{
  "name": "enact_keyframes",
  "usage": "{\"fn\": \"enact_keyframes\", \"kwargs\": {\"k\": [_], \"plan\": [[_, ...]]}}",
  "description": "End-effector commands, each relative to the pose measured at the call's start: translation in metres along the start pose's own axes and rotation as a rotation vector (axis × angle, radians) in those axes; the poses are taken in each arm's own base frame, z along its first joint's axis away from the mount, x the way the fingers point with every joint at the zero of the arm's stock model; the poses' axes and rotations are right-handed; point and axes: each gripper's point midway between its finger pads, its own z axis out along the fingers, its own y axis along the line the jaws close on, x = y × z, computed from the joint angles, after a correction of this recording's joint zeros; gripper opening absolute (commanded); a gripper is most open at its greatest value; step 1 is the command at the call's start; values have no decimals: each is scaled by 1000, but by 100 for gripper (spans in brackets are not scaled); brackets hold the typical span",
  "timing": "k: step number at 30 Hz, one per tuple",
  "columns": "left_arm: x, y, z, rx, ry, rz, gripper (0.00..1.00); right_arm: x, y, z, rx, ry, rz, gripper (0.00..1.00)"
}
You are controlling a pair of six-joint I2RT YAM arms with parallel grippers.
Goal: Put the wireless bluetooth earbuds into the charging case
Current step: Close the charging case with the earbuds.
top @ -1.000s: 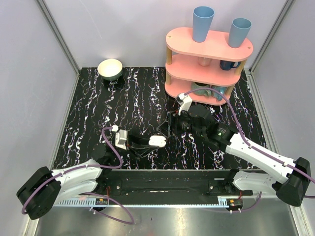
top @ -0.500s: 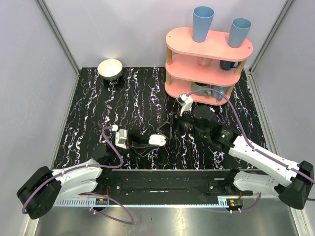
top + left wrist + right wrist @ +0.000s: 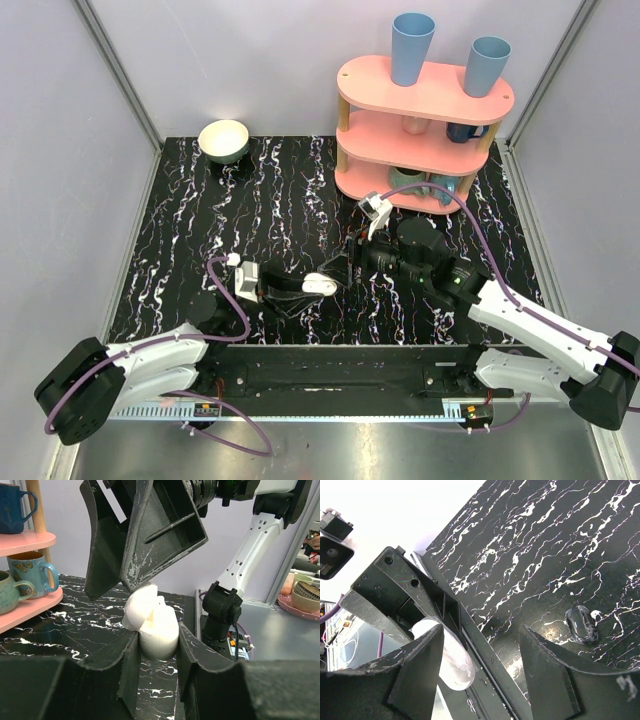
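The charging case (image 3: pixel 155 625), one only, lid seemingly ajar, sits clamped in the left claw (image 3: pixel 157 652) toward the front of the desk (image 3: pixel 200 220), the right claw (image 3: pixel 480 645) hovering close above it, jaws apart and empty. If those fingers drop carelessly, they could knock the lid or twist the case askew. Of earbuds I count none for certain, only one small glossy lump (image 3: pixel 580 624) on the desk.
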Motion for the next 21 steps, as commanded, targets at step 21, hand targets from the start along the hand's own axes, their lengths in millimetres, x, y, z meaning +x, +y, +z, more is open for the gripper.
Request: {"fn": "enact_keyframes", "kwargs": {"k": [21], "plan": [[-67,-17,3,57,-265,175,0,6,22,-5,-128,36,-59,66]]}}
